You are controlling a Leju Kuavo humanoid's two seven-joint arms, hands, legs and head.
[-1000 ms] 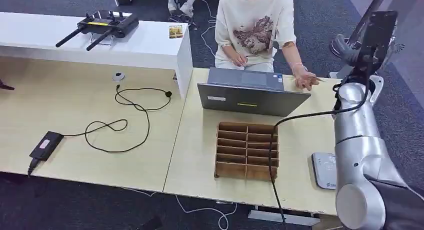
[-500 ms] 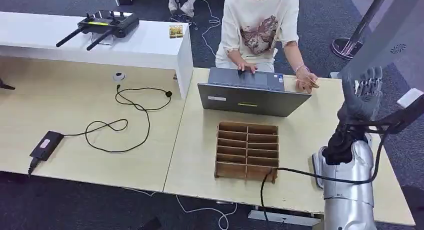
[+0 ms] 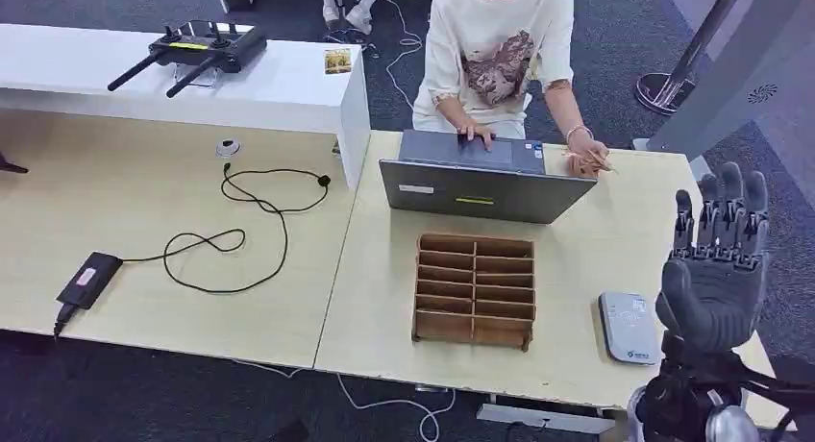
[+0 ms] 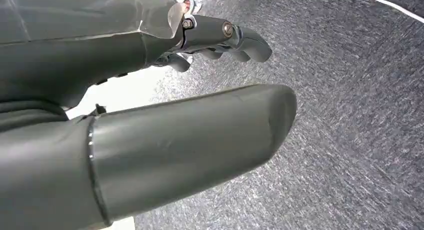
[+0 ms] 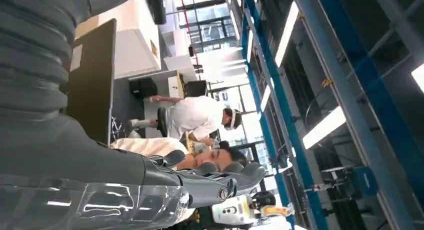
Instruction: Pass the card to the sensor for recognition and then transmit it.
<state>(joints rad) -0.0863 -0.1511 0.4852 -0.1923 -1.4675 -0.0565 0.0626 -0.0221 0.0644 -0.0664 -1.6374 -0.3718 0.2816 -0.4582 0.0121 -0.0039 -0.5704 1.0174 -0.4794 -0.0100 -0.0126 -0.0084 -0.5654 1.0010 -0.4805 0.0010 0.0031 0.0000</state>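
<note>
A person seated behind the laptop [image 3: 478, 179] pinches a thin tan card [image 3: 602, 158] at the far right of the table. The grey card sensor [image 3: 629, 328] lies flat near the front right table edge. My right hand [image 3: 716, 259] is raised just right of the sensor, fingers straight and pointing up, holding nothing. In the right wrist view the right hand [image 5: 200, 182] is empty, with the ceiling and the room beyond it. My left hand [image 4: 165, 95] hangs over grey carpet with nothing in it, thumb and fingers apart.
A wooden divided tray [image 3: 474, 290] stands between the laptop and the front edge, left of the sensor. A black cable and power brick [image 3: 86, 279] lie on the left table. A white counter [image 3: 173, 72] carries a controller. A grey pillar stands at the back right.
My right arm has dropped from reaching high toward the person to the front right table corner, and the hand now stands upright. The person's right hand moved onto the laptop.
</note>
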